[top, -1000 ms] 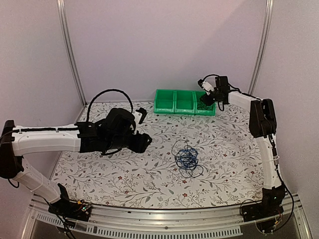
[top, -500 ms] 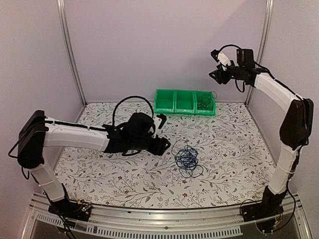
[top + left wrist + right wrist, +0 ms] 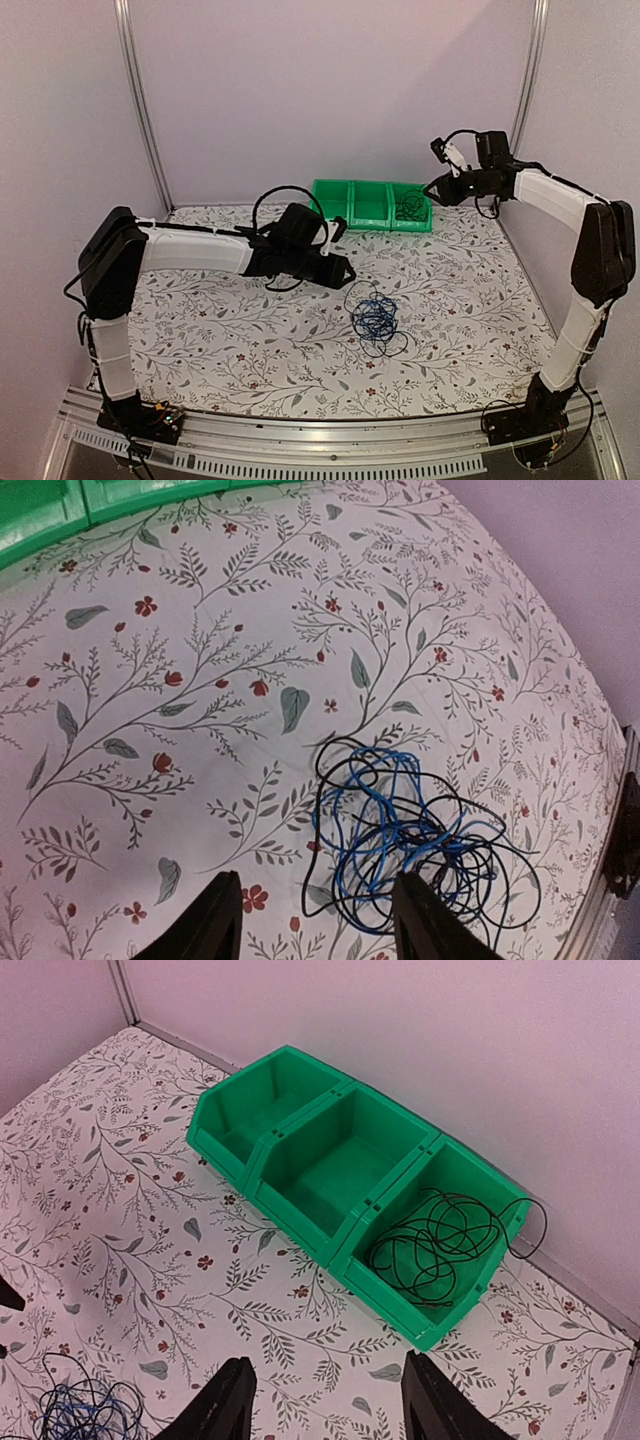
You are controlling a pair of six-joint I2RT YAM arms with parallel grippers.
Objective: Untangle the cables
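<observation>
tangle of thin blue and black wires [image 3: 375,318] lies on the floral-print bench [image 3: 200,340] just ahead of the left gripper [image 3: 312,885], parted and empty, the right gripper [image 3: 328,1365] likewise over a green three-compartment bin [image 3: 300,1165]; next step, likely: pinch one strand.

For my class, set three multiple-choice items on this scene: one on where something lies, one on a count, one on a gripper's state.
1. Where does the coiled thin black cable lie?
A. in the end compartment of the green plastic bin nearest the right arm
B. in its middle compartment
C. outside the bin

2. How many compartments has the bin?
A. two
B. three
C. four

3. How does the left gripper stand near the tangle of blue and black wires?
A. shut on a blue wire
B. open, holding nothing
C. shut, empty

Answers:
1 A, the coil lies inside that end compartment.
2 B, two dividers make three compartments.
3 B, its fingers stand apart with nothing gripped between them.
</observation>
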